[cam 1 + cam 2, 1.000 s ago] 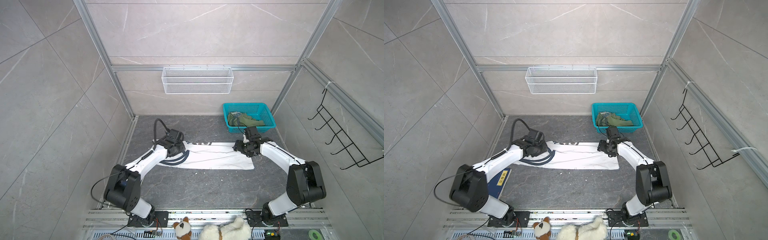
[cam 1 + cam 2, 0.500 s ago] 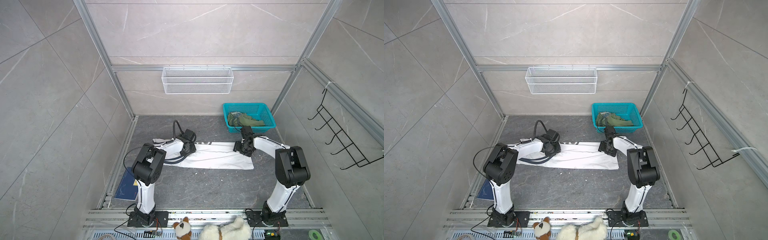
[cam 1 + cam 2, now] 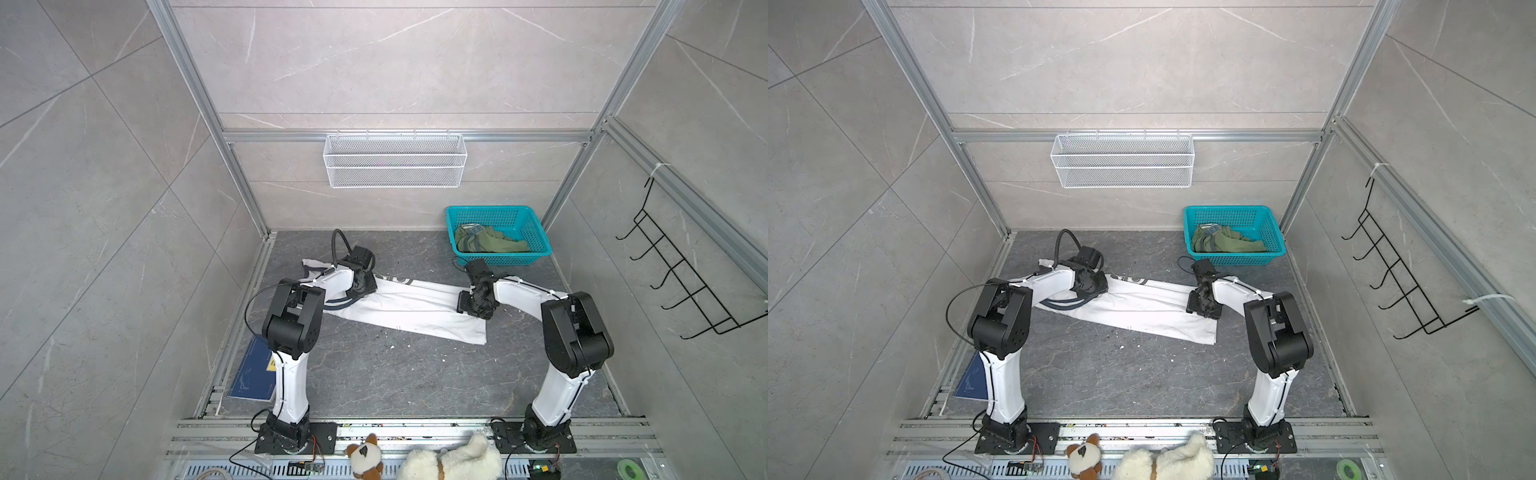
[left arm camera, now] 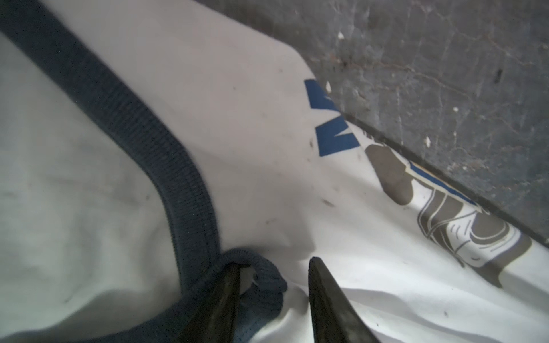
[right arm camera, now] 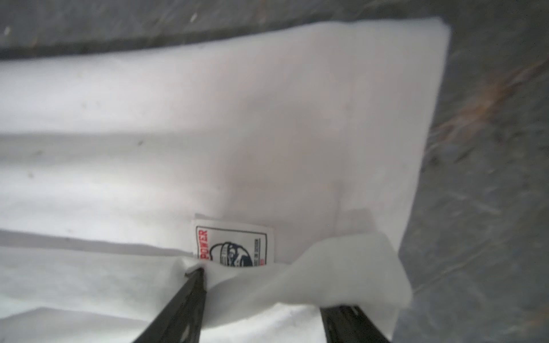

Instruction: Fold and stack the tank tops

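The white tank top [image 3: 415, 307] [image 3: 1142, 307] lies folded into a long strip slanting across the dark table. My left gripper [image 3: 365, 286] [image 3: 1096, 286] is at its neck end. In the left wrist view, the left gripper [image 4: 272, 262] has navy trim [image 4: 261, 279] bunched between its fingers, beside the printed badge [image 4: 463, 225]. My right gripper [image 3: 471, 305] [image 3: 1200, 305] sits on the hem end. In the right wrist view, the right gripper [image 5: 261, 289] has its jaws part open and a lifted hem flap [image 5: 341, 267] between them by the label [image 5: 234, 243]. The olive tank top [image 3: 486, 243] [image 3: 1221, 243] lies crumpled in the teal basket [image 3: 498, 210].
A white wire basket [image 3: 395, 160] hangs on the back wall. A black hook rack [image 3: 685, 291] is on the right wall. A blue book [image 3: 253, 374] lies at the front left edge. Two plush toys [image 3: 453, 461] sit on the front rail.
Both arms have drawn their elbows in and up. The left gripper came down onto the neck end. The right gripper came down onto the hem and its jaws have narrowed.
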